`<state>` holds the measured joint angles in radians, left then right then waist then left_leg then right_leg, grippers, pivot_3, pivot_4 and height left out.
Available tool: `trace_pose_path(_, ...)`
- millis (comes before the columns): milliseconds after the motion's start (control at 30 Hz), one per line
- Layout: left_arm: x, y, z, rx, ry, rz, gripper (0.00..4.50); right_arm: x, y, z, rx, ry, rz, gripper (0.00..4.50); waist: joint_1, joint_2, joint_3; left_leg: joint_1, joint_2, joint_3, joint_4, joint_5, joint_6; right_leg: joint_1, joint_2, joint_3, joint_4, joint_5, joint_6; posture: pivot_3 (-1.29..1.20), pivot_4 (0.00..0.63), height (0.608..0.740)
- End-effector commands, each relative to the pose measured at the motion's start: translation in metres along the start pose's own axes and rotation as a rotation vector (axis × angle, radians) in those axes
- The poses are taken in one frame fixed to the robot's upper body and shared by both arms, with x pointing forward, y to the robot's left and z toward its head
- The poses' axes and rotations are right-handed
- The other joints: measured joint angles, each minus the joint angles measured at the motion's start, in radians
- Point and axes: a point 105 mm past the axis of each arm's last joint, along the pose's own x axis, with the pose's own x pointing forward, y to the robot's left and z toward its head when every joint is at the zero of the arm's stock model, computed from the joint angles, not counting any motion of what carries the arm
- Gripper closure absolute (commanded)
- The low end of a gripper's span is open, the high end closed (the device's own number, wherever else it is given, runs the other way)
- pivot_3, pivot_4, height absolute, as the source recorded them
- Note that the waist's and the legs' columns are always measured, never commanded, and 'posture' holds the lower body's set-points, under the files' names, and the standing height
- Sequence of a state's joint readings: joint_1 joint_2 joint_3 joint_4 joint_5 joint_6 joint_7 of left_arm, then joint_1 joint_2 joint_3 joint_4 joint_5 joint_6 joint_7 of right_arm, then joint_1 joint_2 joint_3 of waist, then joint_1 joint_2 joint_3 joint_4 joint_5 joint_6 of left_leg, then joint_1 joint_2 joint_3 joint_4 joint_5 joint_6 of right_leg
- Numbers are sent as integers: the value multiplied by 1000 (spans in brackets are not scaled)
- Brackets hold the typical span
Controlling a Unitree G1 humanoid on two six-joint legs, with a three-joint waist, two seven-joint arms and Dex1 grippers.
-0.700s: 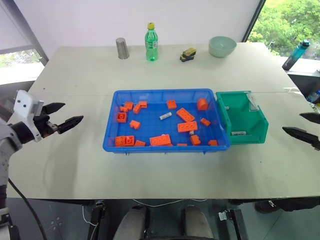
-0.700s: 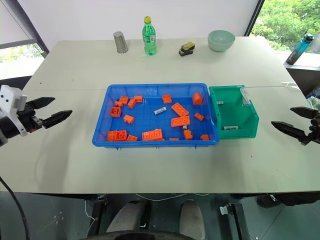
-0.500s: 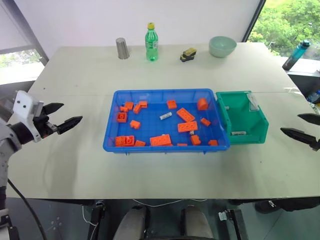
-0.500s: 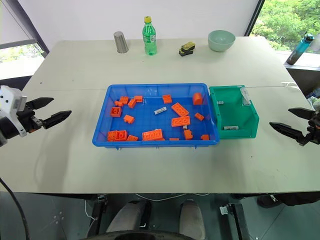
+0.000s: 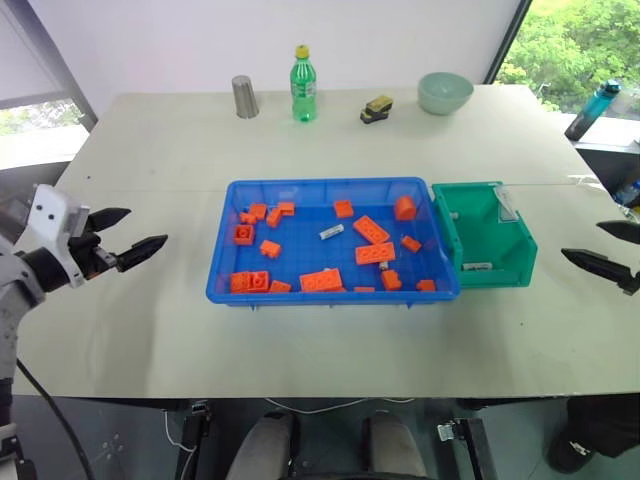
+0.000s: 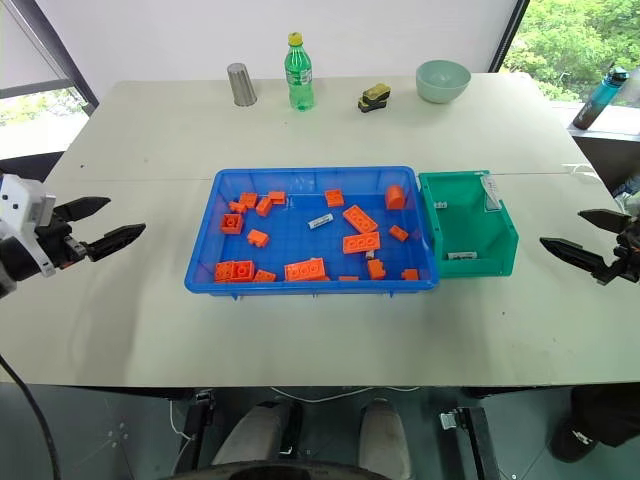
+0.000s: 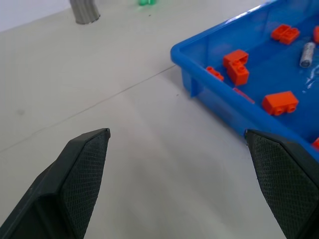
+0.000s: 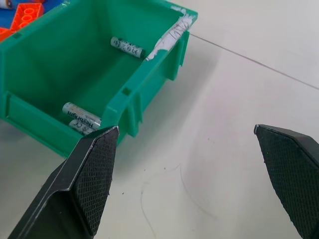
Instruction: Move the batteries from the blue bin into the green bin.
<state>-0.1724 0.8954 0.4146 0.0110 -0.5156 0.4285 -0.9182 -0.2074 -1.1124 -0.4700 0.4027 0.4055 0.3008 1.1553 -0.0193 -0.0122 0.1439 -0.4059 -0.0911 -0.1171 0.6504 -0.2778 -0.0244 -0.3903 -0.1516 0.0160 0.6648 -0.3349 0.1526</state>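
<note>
I held both claws spread and empty: left claw point(image 5: 128, 232) off the blue bin's point(image 5: 225, 268) left side, right claw point(image 6: 590, 242) beyond the green bin point(image 6: 500, 238). My next pick should be the battery point(image 5: 331, 232) mid-bin, approached between bricks point(image 5: 371, 229). My right wrist view showed batteries point(image 8: 81, 115) already inside.

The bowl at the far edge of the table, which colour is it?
The bowl is pale green, plain; the right eye view shows it best.
</note>
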Motion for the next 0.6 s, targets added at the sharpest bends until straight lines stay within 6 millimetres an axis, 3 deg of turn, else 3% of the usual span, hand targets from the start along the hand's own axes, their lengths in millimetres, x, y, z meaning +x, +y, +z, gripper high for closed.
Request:
trace_pose_path(33, 3, -15, 25, 48, -56, -94, 0, 6, 9, 42, -90, -66, 77, 23, -1, 1, 1, 0, 0, 0, 0, 0, 0, 0, 0, 0, 0, 0, 0, 0, 150, 727)
trace_pose_path(167, 9, -35, 41, 52, -69, -241, 0, 30, 41, 82, -189, -120, 259, 23, -6, 3, 2, 0, 1, 0, 0, 0, 0, -1, 0, 0, 0, 0, 0, 0, 150, 727)
trace_pose_path(333, 15, -66, 54, 108, -43, -436, 0, 85, 104, 131, -342, -194, 516, 23, -25, 4, 3, -1, 1, 0, -1, 0, 0, -2, 1, -1, 0, 0, 0, 0, 150, 727)
trace_pose_path(467, 21, -79, 61, 146, -32, -540, 0, 131, 155, 151, -418, -197, 685, 23, -30, 4, 3, -1, 1, -1, -1, 0, -1, -3, 1, -1, 1, 0, 0, 0, 150, 727)
trace_pose_path(600, 29, -88, 65, 173, -35, -597, 0, 181, 195, 150, -453, -150, 770, 23, -30, 3, 3, -3, 0, -1, -1, 0, -1, -4, 1, -1, 2, 0, 0, 0, 150, 727)
